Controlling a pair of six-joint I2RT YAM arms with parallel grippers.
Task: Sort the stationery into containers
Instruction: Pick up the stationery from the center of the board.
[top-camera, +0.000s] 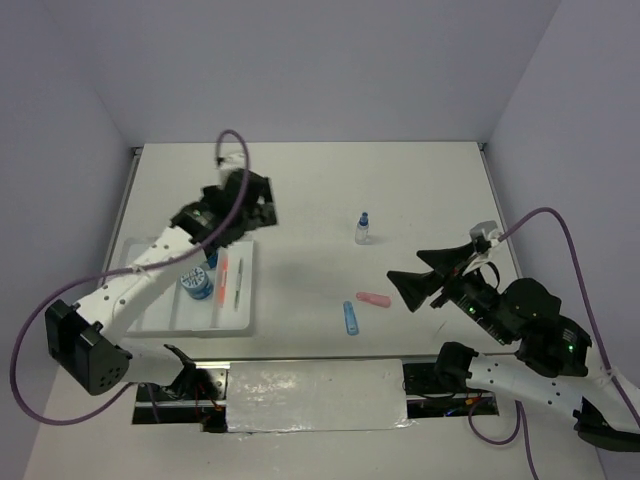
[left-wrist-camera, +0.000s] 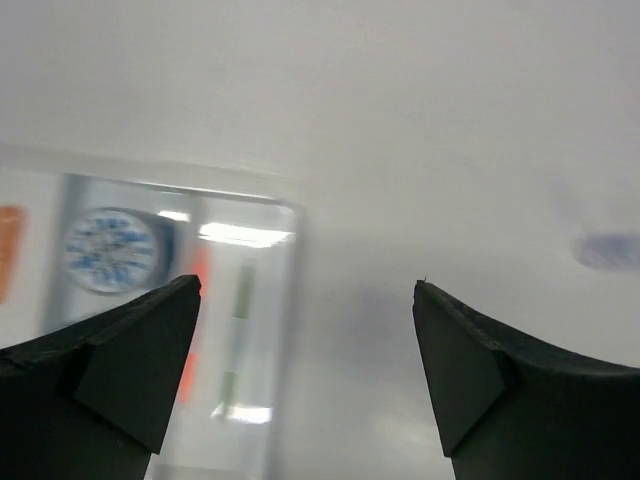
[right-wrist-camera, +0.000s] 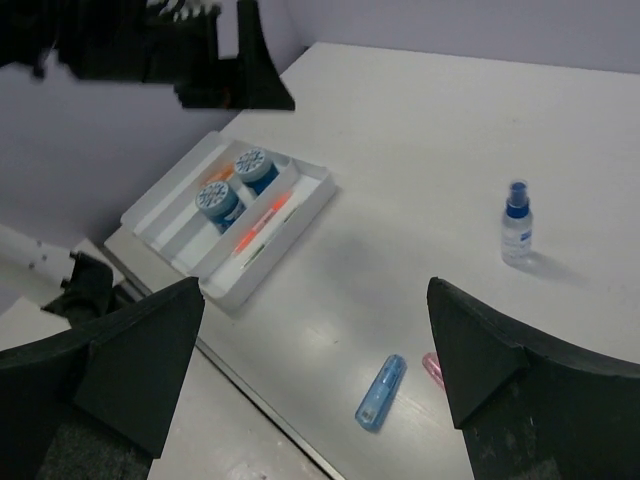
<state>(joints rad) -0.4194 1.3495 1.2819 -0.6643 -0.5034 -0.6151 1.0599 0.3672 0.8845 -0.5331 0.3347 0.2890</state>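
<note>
Left gripper (left-wrist-camera: 307, 285) hung over bare table (top-camera: 420, 180) just off the right edge of the tray (right-wrist-camera: 160, 222); jaws wide, nothing between them; its wrist view was blurred.
Right gripper (right-wrist-camera: 316, 285) was raised over the right side of the table, well apart from the tray; jaws wide, holding nothing.
Tray lay at the near left of the table, long slots running away from the arm bases.
Inside it: near pot (right-wrist-camera: 217, 200) and far pot (right-wrist-camera: 252, 165) stood in one middle slot, close together, upright; orange marker (right-wrist-camera: 213, 177) lay in the slot to their left; orange pen (right-wrist-camera: 262, 220) and green pen (top-camera: 240, 280) lay lengthwise on the right side, side by side; could not tell if they shared a slot.
On the table outside the tray: bottle (right-wrist-camera: 517, 225) stood upright mid-table, well apart from everything; blue marker (right-wrist-camera: 381, 391) lay flat near the front edge; pink marker (top-camera: 373, 299) lay just beside it, not touching, partly hidden behind a finger in the right wrist view.
</note>
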